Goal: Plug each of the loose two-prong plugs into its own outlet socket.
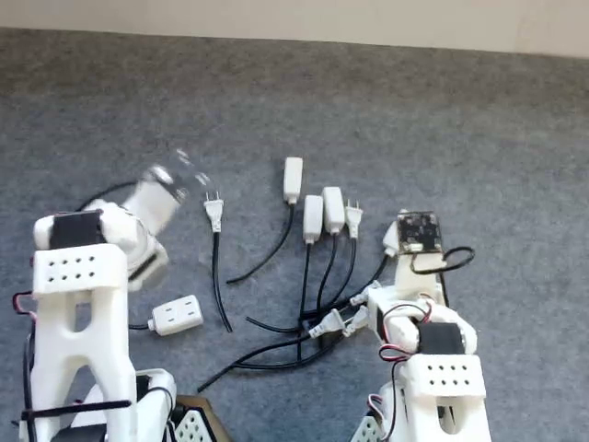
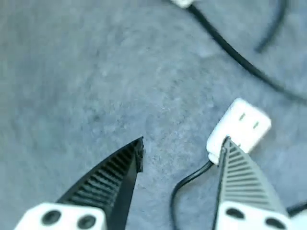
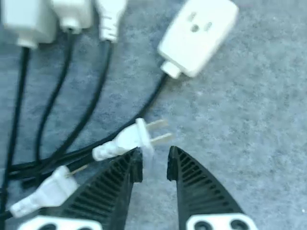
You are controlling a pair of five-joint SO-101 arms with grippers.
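- We saw the left tool (image 2: 182, 149) wide open, a white plastic outlet socket (image 2: 241, 125) below one fingertip.
- The right tool (image 3: 154, 164) stood narrowly parted, a white two-prong plug (image 3: 132, 140) just beyond its tips.

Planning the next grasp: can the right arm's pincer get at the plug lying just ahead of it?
Probably yes: the plug lies uncovered right at the tips of the right pincer, with nothing over it. The jaws stand only narrowly apart, so they likely must open wider first.
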